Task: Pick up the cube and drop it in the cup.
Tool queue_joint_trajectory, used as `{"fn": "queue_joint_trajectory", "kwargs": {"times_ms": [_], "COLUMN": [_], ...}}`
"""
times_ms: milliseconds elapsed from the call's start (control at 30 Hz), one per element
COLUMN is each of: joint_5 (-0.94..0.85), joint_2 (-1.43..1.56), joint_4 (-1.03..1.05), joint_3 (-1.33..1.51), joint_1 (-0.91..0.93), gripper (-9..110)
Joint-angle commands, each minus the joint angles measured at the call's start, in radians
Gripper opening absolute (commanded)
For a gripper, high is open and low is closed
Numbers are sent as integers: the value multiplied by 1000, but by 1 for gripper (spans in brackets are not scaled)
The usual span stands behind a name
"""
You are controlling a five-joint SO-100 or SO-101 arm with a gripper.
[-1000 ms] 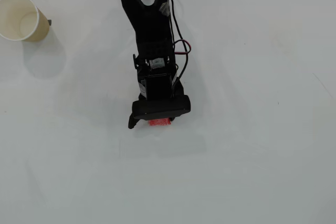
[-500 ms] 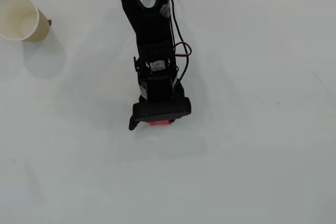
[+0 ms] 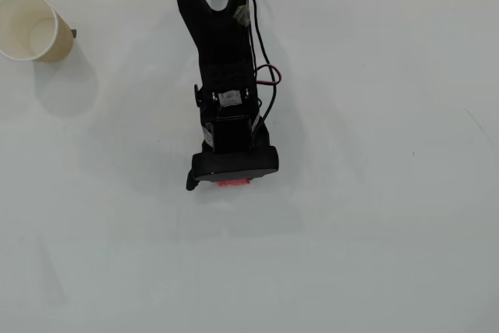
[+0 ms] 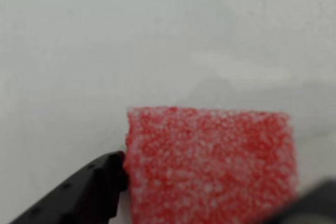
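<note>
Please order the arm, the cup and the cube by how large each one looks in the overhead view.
1. Arm, by far the largest.
2. Cup, at the upper left.
3. Cube, smallest as seen: only a thin red strip shows below the end effector, which hides the rest, so its full size cannot be judged here.

My arm hides most of the cube [image 3: 233,182] overhead; the wrist view's bottom edge crops it, right finger blurred.
</note>
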Motion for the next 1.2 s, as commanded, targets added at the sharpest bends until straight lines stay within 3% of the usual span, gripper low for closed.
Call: {"fn": "queue_joint_trajectory", "kwargs": {"times_ms": [0,767,1033,1167], "joint_5": [-5,-8,-8,-8], "joint_2": [25,44,57,66], "joint_4": [48,75,80,80], "joint_3": [-21,-12,-12,-12], "joint_1": [21,21,38,51], "gripper": [43,42,31,20]}}
